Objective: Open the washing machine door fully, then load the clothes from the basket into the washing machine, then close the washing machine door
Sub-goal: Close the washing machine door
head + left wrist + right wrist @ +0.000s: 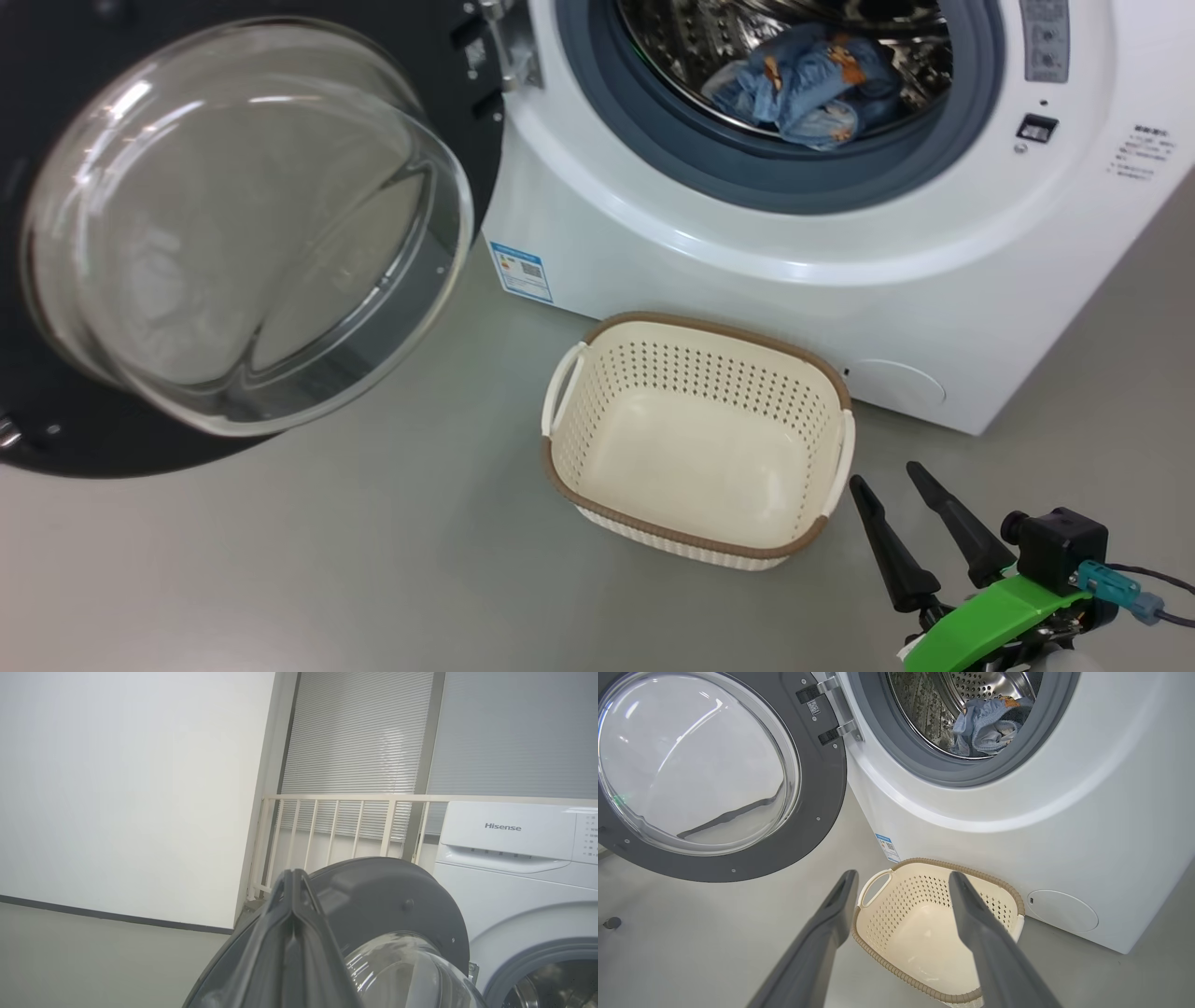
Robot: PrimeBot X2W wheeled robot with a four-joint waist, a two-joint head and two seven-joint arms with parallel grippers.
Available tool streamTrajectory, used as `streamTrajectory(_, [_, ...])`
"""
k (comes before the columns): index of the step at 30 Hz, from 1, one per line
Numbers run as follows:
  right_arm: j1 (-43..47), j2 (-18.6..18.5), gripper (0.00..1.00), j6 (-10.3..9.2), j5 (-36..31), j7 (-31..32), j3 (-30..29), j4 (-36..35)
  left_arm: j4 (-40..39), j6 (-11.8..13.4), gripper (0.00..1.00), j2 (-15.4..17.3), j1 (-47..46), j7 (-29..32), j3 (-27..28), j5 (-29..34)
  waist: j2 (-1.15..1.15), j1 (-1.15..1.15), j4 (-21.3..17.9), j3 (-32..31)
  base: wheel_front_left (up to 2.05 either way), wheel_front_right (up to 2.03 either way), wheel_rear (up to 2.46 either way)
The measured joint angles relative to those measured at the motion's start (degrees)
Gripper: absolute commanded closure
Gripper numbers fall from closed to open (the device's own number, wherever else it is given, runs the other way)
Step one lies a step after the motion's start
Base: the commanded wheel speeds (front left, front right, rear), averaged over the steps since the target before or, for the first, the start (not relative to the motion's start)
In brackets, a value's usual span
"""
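— Where were the clothes (808, 89)?
— Upper right of the head view, inside the washing machine (747, 280) drum. The washing machine door (243, 224) stood wide open at upper left. The basket (709, 373) sat on the floor, lower centre.
— And the claws?
— The right gripper (887, 474) was spread at lower right. The left gripper (292, 873), seen in its wrist view, was pressed together.

Washing machine (747, 280): one
Door (93, 448): one
Basket (709, 327): one
Basket handles (563, 383): two
Clothes (803, 89): one bundle, seemingly two pieces, hard to separate
Sticker (521, 271): one
Round cap (896, 385): one
Tools: two, the left tool (292, 873) and the right tool (887, 474)
Fingers (990, 933): two on each tool
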Motion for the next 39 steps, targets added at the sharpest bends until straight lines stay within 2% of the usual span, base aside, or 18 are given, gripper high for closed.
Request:
streamTrajectory(7, [-0.5, -0.46, 0.0, 0.0, -0.15, 0.0, -0.25, -0.44, 5.23, -0.03, 1.0, 8.04, -9.19, -0.01, 1.68, -7.38, 0.0, 0.0, -1.92, 2.22, 0.0, 0.0, 0.0])
streamTrajectory(15, [-1.18, -0.37, 0.0, 0.0, -0.24, 0.0, -0.2, -0.73, 22.2, -0.25, 1.0, 17.98, -18.07, 0.71, 1.87, -23.14, 0.0, 0.0, -3.38, 4.0, 0.0, 0.0, 0.0])
streamTrajectory(20, [-1.68, -0.2, 0.0, 0.0, -0.24, 0.0, -0.08, -0.7, 32.77, -0.24, 1.0, 22.97, -22.69, 9.14, 1.31, -32.88, 0.0, 0.0, -3.43, 4.63, 0.0, 0.0, 0.0])
streamTrajectory(22, [-1.68, -0.05, 0.0, 0.0, -0.24, 0.0, 0.05, -0.66, 37.1, -0.24, 1.0, 24.88, -23.85, 13.03, -0.04, -34.17, 0.0, 0.0, -3.28, 4.68, 0.0, 0.0, 0.0])
streamTrajectory(25, [-1.7, 0.22, 0.0, 0.0, -0.24, 0.0, 0.43, -0.62, 42.63, -0.24, 1.0, 26.65, -25.42, 19.81, -2.01, -36.34, 0.0, 0.0, -3.18, 4.68, 0.0, 0.0, 0.0])
streamTrajectory(26, [-1.73, 0.29, 0.0, 0.0, -0.24, 0.0, 0.66, -0.63, 44.14, -0.24, 1.0, 26.93, -25.88, 22.78, -2.52, -37.54, 0.0, 0.0, -3.2, 4.67, 0.0, 0.0, 0.0])
streamTrajectory(27, [-1.73, 0.29, 0.0, 0.0, -0.24, 0.0, 0.66, -0.63, 44.14, -0.24, 1.0, 26.93, -25.88, 22.78, -2.52, -37.54, 0.0, 0.0, -3.2, 4.67, 0.0, 0.0, 0.0])
streamTrajectory(30, [-1.8, 0.27, 0.0, 0.0, -0.24, 0.0, 1.33, -0.64, 47.85, -0.24, 1.0, 27.13, -26.87, 30.92, -4.59, -39.89, 0.0, 0.0, -3.3, 4.77, 0.0, 0.0, 0.0])
streamTrajectory(39, [-2.35, -0.49, 0.0, 0.0, -0.22, 0.0, 1.97, -0.73, 50.33, -0.24, 1.0, 27.97, -28.07, 39.27, -6.59, -41.84, 0.0, 0.0, -4.15, 5.69, 0.0, 0.0, 0.0])
